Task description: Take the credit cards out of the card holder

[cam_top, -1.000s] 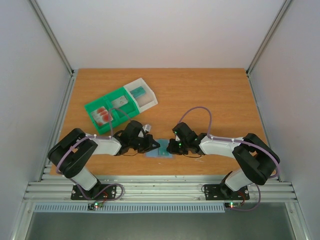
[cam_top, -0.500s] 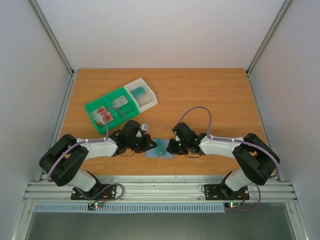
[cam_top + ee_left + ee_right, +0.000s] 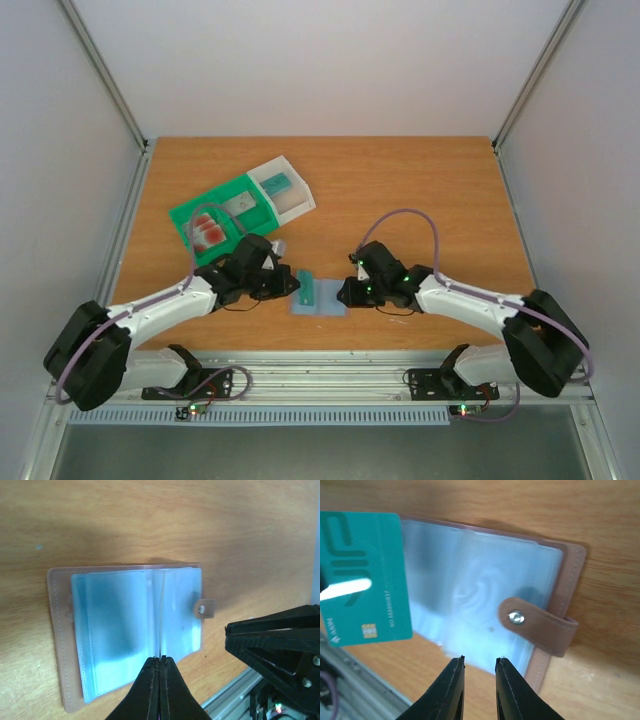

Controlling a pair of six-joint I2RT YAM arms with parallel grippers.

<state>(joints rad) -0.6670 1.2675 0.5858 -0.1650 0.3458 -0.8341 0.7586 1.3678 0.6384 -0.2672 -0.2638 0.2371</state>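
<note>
1 teal card [image 3: 365,580] in L gripper [image 3: 160,661], 1 card holder [image 3: 120,625] open

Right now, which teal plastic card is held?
The teal plastic card pinched by the left end effector above the blue-sleeved card holder; the other teal card lies in the white tray compartment.

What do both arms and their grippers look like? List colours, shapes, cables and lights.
Both arms match: the left arm and right arm have white tube links between bulky black joints. A lilac cable loops along each. The left gripper and right gripper have slim black tapering fingers. Small green lights glow at the right wrist.
</note>
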